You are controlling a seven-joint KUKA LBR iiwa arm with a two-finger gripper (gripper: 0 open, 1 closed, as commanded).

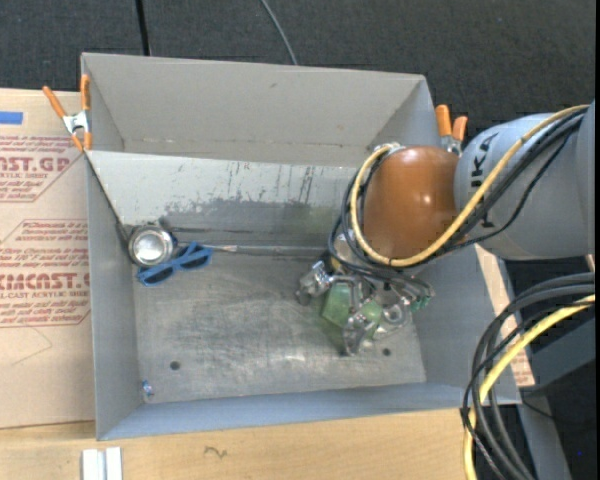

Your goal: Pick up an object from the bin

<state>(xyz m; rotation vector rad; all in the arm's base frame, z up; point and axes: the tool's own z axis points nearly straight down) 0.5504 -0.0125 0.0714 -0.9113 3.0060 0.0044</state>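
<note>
I have the gripper (358,318) low over a small green object (335,308) just beneath it, closure I cannot tell; I'd centre it before lifting straight.

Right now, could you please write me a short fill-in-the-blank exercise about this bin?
The small object under the gripper is ____ in colour. The silver can lies at the bin's ____ wall in this view. The plastic piece beside the can is ____.
Missing words: green; left; blue.
</note>
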